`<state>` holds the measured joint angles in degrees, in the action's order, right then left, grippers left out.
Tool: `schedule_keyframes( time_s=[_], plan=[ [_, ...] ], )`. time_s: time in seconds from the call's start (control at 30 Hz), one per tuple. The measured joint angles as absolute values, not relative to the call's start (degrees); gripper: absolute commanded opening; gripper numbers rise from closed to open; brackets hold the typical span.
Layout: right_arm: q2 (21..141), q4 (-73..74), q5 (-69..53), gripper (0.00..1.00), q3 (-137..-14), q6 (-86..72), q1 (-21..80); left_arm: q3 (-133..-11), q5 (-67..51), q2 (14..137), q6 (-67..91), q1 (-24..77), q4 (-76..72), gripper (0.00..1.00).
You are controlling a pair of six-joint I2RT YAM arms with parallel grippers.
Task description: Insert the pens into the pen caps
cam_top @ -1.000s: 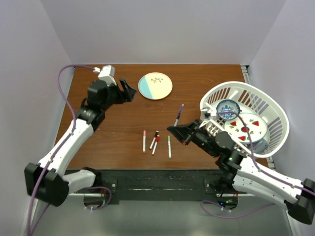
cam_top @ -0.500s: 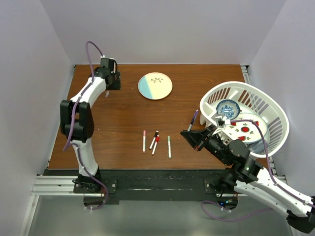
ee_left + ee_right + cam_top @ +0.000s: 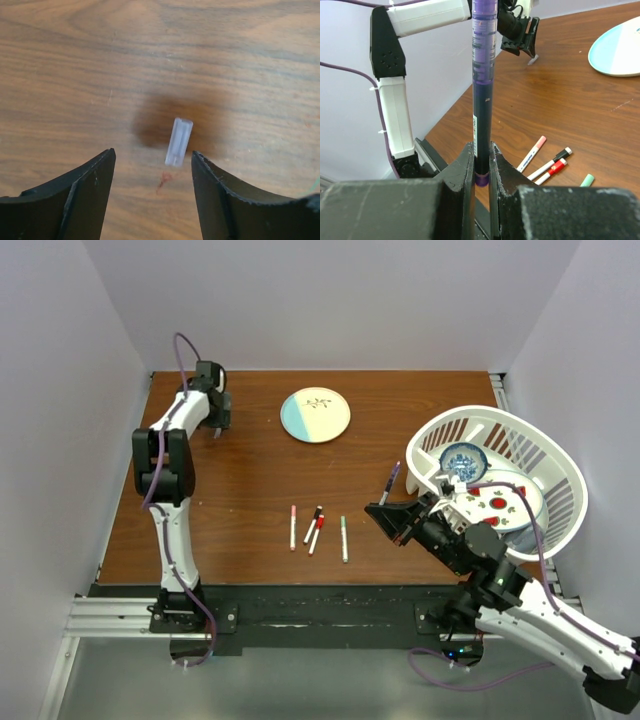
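Hovering over the far left of the table (image 3: pixel 250 480), our left end effector (image 3: pixel 152 160) hangs with its fingers spread wide. The pale purple cap (image 3: pixel 179 141) lies flat on the wood in the gap between them, touched by neither. We read that wide stance as a line-up, leaving room on both sides so the fingers can drop astride the little tube.

Over on the right, just beside the white basket (image 3: pixel 560 455), our right end effector (image 3: pixel 481 165) is clamped on the low end of the purple pen (image 3: pixel 482 75). The long barrel stands up and free, and we take it that the pen is parked here, well apart from the cap, waiting for the cap to be presented.

Four more pens (image 3: pixel 315 528) lie side by side near the front, with their caps on as far as we can tell. So we judge this purple pair to be the job in hand.
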<state>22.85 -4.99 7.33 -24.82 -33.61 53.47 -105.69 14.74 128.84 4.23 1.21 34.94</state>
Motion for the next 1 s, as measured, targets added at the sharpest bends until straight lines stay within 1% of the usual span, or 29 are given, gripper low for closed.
schedule_keyframes(
  time_s=[0.2,0.27,0.3,0.37,0.7,0.77,0.87,0.9,0.93,0.97,1.0],
  plan=[
    [25.9,-6.1,6.3,0.0,-24.8,-33.3,53.5,-106.6,12.0,130.9,4.2,0.6,35.1,0.63],
    [26.2,-6.1,6.2,0.0,-24.8,-33.3,53.5,-106.9,10.8,131.3,4.2,0.6,35.1,0.61],
    [26.2,-6.2,6.2,0.0,-24.8,-33.3,53.5,-107.2,10.3,131.7,4.3,0.6,35.2,0.58],
    [26.2,-6.3,6.2,0.0,-24.8,-33.3,53.5,-108.1,9.4,132.5,4.3,0.5,35.2,0.56],
    [25.3,-6.9,6.3,0.0,-24.6,-33.4,53.5,-109.3,7.6,133.5,5.0,0.5,35.0,0.34],
    [25.2,-6.9,6.3,0.0,-24.6,-33.4,53.5,-109.3,7.4,133.6,5.1,0.5,35.0,0.33],
    [25.0,-6.9,6.3,0.0,-24.6,-33.4,53.5,-108.9,7.0,133.5,5.5,0.5,34.5,0.28],
    [25.0,-6.8,6.4,0.0,-24.6,-33.5,53.5,-108.5,6.7,133.4,5.7,0.5,34.1,0.22],
    [25.0,-6.7,6.4,0.0,-24.6,-33.6,53.5,-107.6,6.4,133.0,6.3,0.5,33.3,0.18],
    [25.0,-6.6,6.4,0.0,-24.6,-33.6,53.5,-106.9,6.2,132.7,6.7,0.5,32.6,0.12],
    [25.0,-6.5,6.4,0.0,-24.6,-33.7,53.5,-106.3,6.1,132.4,6.9,0.4,32.1,0.1]
  ],
)
